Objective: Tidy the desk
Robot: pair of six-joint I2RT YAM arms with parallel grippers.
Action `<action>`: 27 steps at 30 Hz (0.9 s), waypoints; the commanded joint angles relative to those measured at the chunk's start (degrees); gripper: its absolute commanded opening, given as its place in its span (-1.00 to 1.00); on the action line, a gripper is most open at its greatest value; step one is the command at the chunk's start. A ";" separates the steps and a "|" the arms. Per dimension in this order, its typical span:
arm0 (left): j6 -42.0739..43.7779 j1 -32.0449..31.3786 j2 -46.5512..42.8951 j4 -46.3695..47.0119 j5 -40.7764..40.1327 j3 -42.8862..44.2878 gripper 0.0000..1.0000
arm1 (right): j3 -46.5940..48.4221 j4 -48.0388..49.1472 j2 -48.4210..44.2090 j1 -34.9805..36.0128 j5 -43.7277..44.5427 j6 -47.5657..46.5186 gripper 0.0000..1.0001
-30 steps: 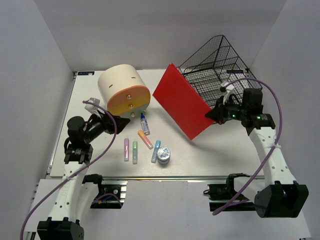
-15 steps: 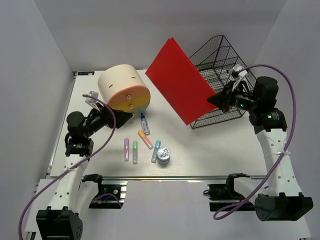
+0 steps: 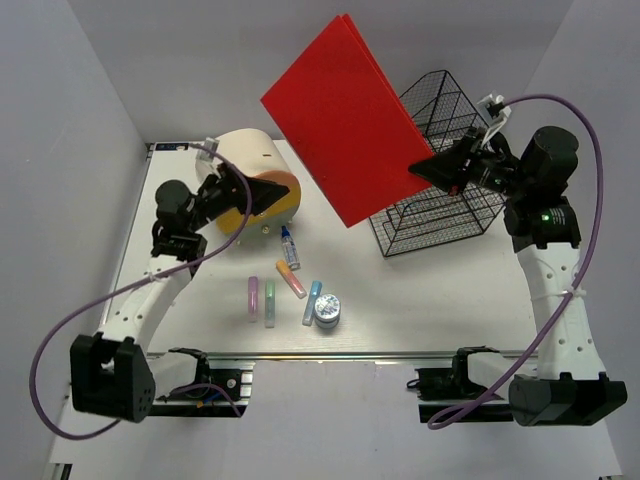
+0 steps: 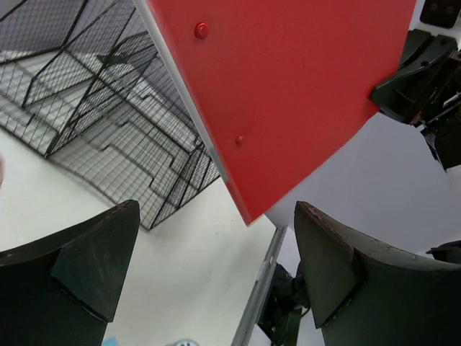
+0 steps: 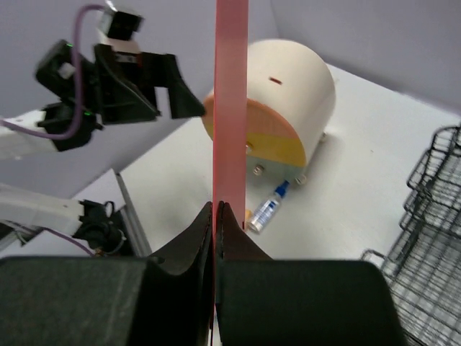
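Above the tabletop (image 3: pixel 450 290), which is lying below with pens (image 3: pixel 270 298) near its front edge, the right jaws are clamping tight on a red folder (image 3: pixel 345 120), with the right arm (image 3: pixel 548 270) holding it high and tilted near the wire basket (image 3: pixel 440 205). Step judged in hand: filing the folder, with the next move calling for the left jaws closing on its other edge. Left jaws are gaping wide, holding nothing, with the left arm (image 3: pixel 150 285) hovering raised beside the round box (image 3: pixel 262 150)

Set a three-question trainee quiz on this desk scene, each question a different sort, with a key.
1. True or false: the right tool is shut on the red board, which is lifted off the tabletop.
2. Pick one. The left tool is: A) open and empty; B) shut on a marker; C) gripping the wire basket.
3. Fill the gap: the round tin lies on the ___.

Key: 1 true; 2 A; 3 desk.
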 commanded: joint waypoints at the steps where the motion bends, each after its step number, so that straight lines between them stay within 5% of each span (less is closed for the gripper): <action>1: 1.54 -3.78 2.44 2.97 -2.60 7.04 0.96 | 4.16 12.26 0.15 -0.12 -5.34 11.08 -1.00; 6: 4.37 -8.44 6.40 4.09 -7.52 9.18 0.96 | 3.19 20.70 1.03 -0.12 -8.07 19.28 -1.00; 17: -1.52 -12.85 9.39 25.09 -10.25 5.48 0.88 | -1.11 28.26 0.07 -0.21 -11.94 27.64 -1.00; 22: -6.16 -13.90 10.09 32.81 -9.55 5.22 0.47 | -2.25 29.67 -0.29 -0.12 -11.85 29.31 -1.00; 27: -11.27 -13.90 11.05 38.54 -8.06 5.04 -0.21 | -2.87 30.81 0.15 -0.39 -11.50 30.63 -1.00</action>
